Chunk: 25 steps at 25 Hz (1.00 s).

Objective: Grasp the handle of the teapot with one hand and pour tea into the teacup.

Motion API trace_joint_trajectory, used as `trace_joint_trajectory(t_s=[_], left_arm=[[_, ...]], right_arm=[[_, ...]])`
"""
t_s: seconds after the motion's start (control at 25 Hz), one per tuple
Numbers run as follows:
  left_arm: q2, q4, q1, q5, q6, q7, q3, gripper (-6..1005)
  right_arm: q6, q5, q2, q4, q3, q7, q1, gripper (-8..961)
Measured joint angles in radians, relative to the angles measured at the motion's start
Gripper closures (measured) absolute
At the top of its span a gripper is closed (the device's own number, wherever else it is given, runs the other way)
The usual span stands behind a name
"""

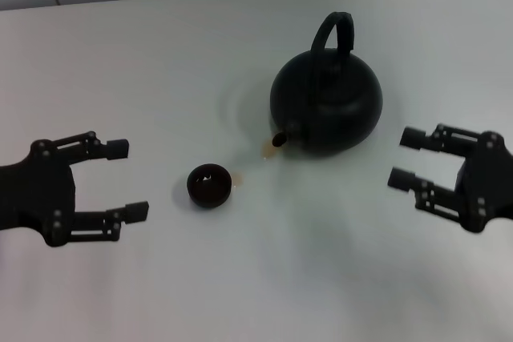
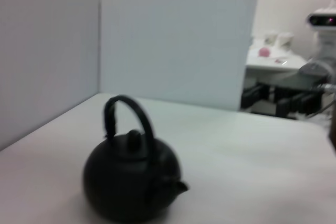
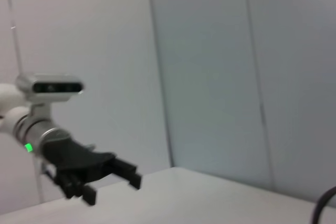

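Observation:
The black teapot [image 1: 326, 102] stands upright on the white table, its spout pointing toward the front left, its arched handle [image 1: 334, 31] rising over the lid. It also shows in the left wrist view [image 2: 132, 178] with its handle [image 2: 129, 116]. The small dark teacup [image 1: 209, 185] sits to the left front of the spout. My left gripper [image 1: 127, 181] is open and empty, left of the teacup. My right gripper [image 1: 407, 158] is open and empty, right of the teapot, apart from it. The right wrist view shows the left gripper [image 3: 113, 182] far off.
Small brownish drops [image 1: 268, 150] lie on the white table [image 1: 160, 78] by the spout and beside the cup. A pale wall backs the table's far edge. In the left wrist view, a side table with small objects [image 2: 273, 51] stands beyond the table.

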Motion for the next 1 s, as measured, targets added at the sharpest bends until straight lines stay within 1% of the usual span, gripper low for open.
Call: trace_joint_trajectory(t_s=[0.04, 0.08, 0.12, 0.16, 0.2, 0.36, 0.44, 1.0], left_arm=[[0.0, 0.0, 0.0, 0.0, 0.0, 0.0, 0.0, 129], [0.0, 0.0, 0.0, 0.0, 0.0, 0.0, 0.0, 129], [0.0, -0.01, 0.0, -0.009, 0.023, 0.004, 0.0, 129], [0.0, -0.042, 0.001, -0.029, 0.066, 0.005, 0.005, 129], [0.0, -0.056, 0.001, -0.034, 0.078, 0.008, 0.005, 129], [-0.001, -0.093, -0.001, -0.048, 0.097, 0.03, 0.004, 129], [-0.001, -0.141, -0.006, -0.063, 0.112, 0.065, 0.001, 129], [-0.001, -0.151, 0.012, -0.064, 0.12, 0.08, 0.0, 129]], right_arm=[[-0.028, -0.024, 0.0, -0.004, 0.001, 0.003, -0.001, 396], [-0.028, -0.024, 0.0, -0.004, 0.001, 0.003, -0.001, 396], [-0.039, -0.031, 0.0, -0.005, 0.001, 0.003, -0.001, 396], [-0.048, -0.038, 0.0, -0.006, -0.001, 0.003, -0.001, 396], [-0.054, -0.045, 0.0, -0.007, -0.004, 0.003, -0.001, 396], [-0.059, -0.076, 0.0, -0.005, -0.008, -0.006, 0.005, 396], [-0.062, -0.091, 0.0, -0.003, -0.009, -0.007, 0.012, 396], [-0.068, -0.11, 0.002, -0.003, -0.019, -0.021, 0.016, 396]])
